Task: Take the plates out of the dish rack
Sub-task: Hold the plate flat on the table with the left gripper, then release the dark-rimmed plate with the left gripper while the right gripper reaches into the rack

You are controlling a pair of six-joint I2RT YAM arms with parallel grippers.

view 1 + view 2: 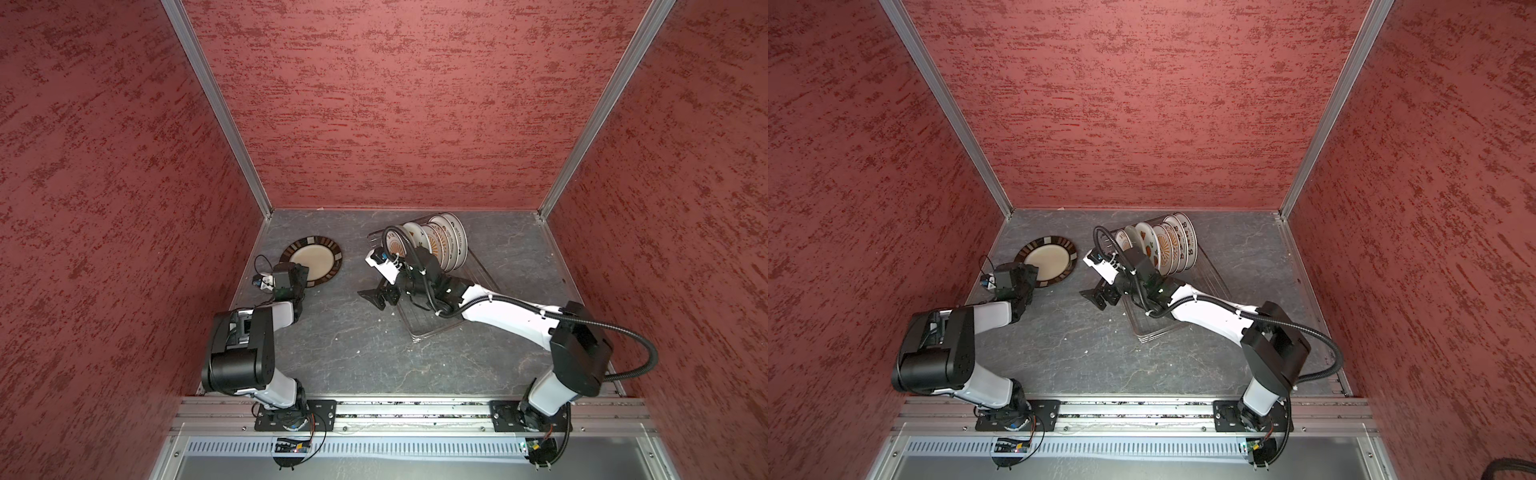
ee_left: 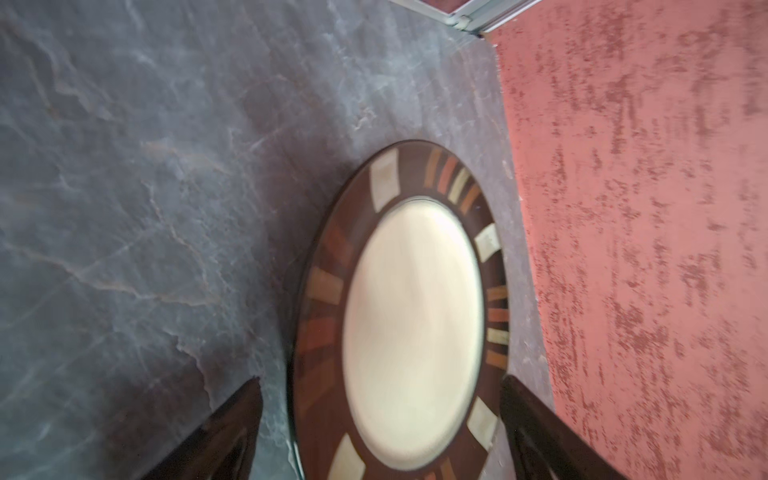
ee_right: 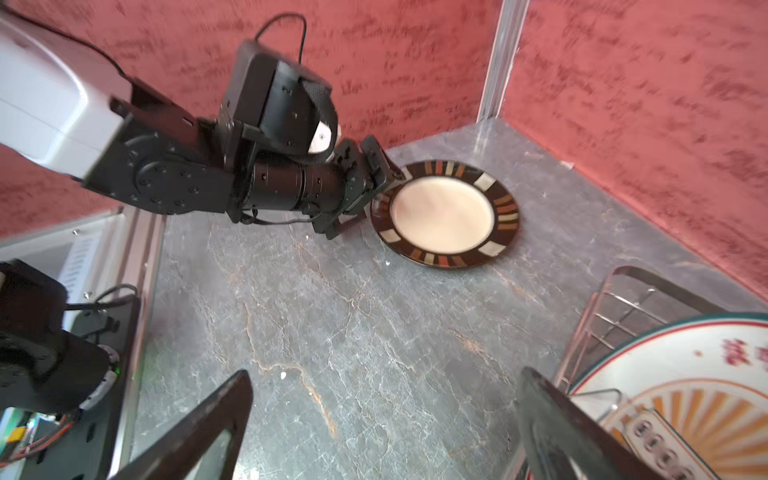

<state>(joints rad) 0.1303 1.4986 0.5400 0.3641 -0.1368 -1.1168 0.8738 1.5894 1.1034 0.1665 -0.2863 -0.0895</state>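
A dark-rimmed plate (image 1: 311, 261) lies flat on the grey surface (image 1: 353, 353) near its far left corner, close to the left edge. The left gripper (image 3: 376, 197) sits at the plate's near rim with its fingers spread wide. In the right wrist view one finger (image 3: 388, 168) stands above the rim and the other sits low beside it, and neither visibly presses on the plate. In both top views the wrist hides those fingers almost fully. The left wrist view shows only the two dark fingers, cut off at the frame's border. The plate (image 2: 415, 324) lies between them, blurred, and its near rim runs out of frame.

The dish rack (image 1: 419, 332) lies slantwise on the right half of the surface, with its far end near the far edge. The other plates (image 1: 1167, 249) stand on edge in a close row at that far end. The right arm's wrist covers the nearest ones, so their count is hard to tell: about seven.

The right gripper (image 1: 376, 297) is just beside the rack's left side, its fingers wide apart and holding nothing. It does not touch the surface. In the right wrist view a sunburst plate (image 3: 685, 415) is cut off by the frame, its print smeared, with the rack's wire (image 3: 615, 307) beyond it.
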